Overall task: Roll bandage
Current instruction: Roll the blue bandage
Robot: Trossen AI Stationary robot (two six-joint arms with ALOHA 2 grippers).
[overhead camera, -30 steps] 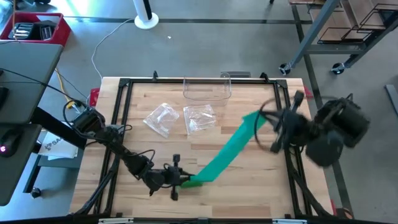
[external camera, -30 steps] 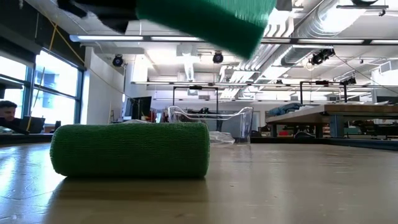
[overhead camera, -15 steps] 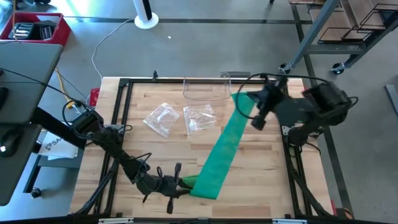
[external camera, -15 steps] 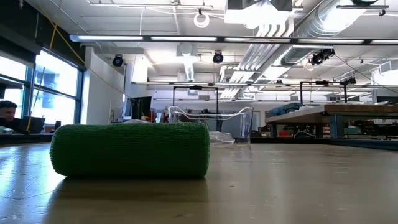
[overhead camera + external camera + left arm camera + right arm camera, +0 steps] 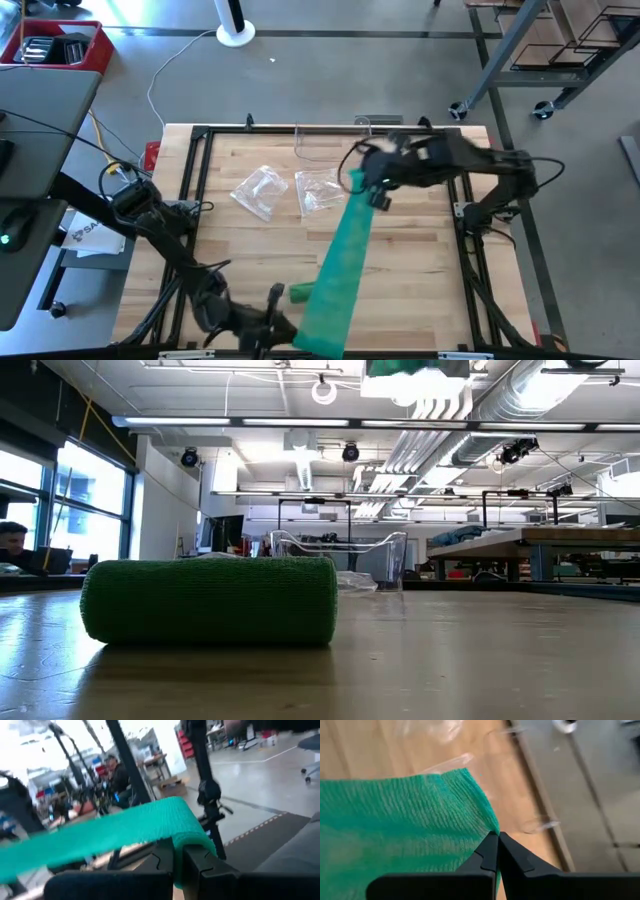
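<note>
The green bandage [image 5: 345, 245] hangs stretched in the air over the wooden counter [image 5: 420, 260], a long flat strip running from the right gripper [image 5: 358, 180] near the far edge down to the left gripper [image 5: 275, 325] at the near edge. Both sets of jaws are pressed together on it: the right ones pinch a corner of the far end, the left ones clamp the near end, where the cloth folds over them. Low down, a thick green roll [image 5: 210, 600] lies on the boards.

It looks light and limp, a ribbed, stretchy knit that sags and twists wherever nothing holds it, so I'd judge it keeps shape only under tension. The weave seems grippy rather than slick, and nothing about it looks breakable. Holding by the ends, as now, looks right; a wider bite across the end would keep the edges even for rolling.

Behind it lie two crinkly clear plastic bags [image 5: 260, 188] and a rigid clear tub [image 5: 330, 145].
</note>
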